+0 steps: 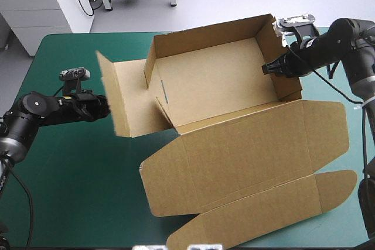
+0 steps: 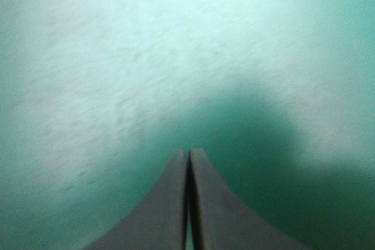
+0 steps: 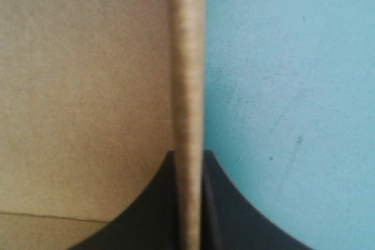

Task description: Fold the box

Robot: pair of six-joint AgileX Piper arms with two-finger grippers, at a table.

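- The right claw [image 3: 188, 153] was clamped on the box's right wall [image 3: 187, 57], one black finger inside and one outside, probably to keep that wall upright and the box steady.
- The left claw [image 2: 188, 151] was closed on nothing, low over the teal-green bench [image 1: 70, 174], its tip at the outer edge of the left flap [image 1: 126, 98]. Whether it touched the flap could not be told. Closed fingers would suit nudging that flap inward.
- The brown box [image 1: 217, 80] sat right of the bench's centre, toward the far edge, its far and right walls raised. The lid [image 1: 252, 144] lay flat on the near side.
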